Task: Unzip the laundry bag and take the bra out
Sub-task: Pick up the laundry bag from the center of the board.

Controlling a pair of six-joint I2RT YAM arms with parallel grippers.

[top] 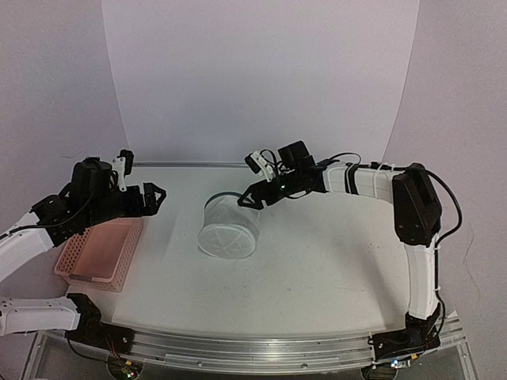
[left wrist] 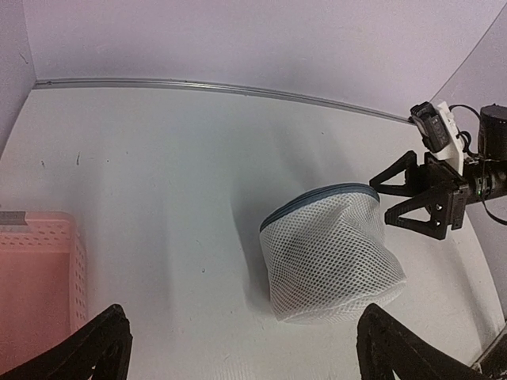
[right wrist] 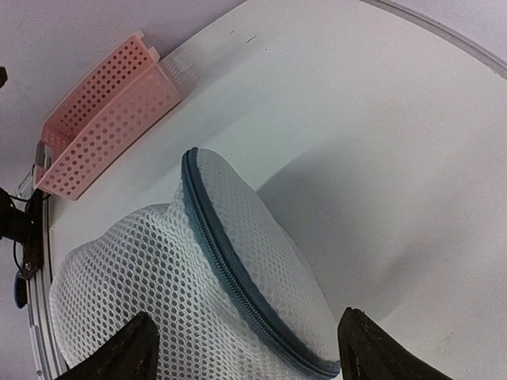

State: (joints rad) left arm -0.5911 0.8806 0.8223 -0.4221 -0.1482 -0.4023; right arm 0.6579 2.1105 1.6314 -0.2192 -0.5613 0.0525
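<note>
White mesh laundry bag (top: 228, 228) sits mid-table (top: 317, 269), zip closed. Right gripper (top: 250, 198) hovers at its zip rim, jaws apart and empty. Left gripper (top: 157, 195), spread wide, holds nothing near the pink basket (top: 99, 255).

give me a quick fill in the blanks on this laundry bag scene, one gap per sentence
1. The laundry bag is made of white ___.
2. The lattice basket is ___ in colour.
3. The gripper at the bag's zipped rim belongs to the ___ arm.
4. The left gripper hangs with its jaws ___.

Missing words: mesh; pink; right; open.
</note>
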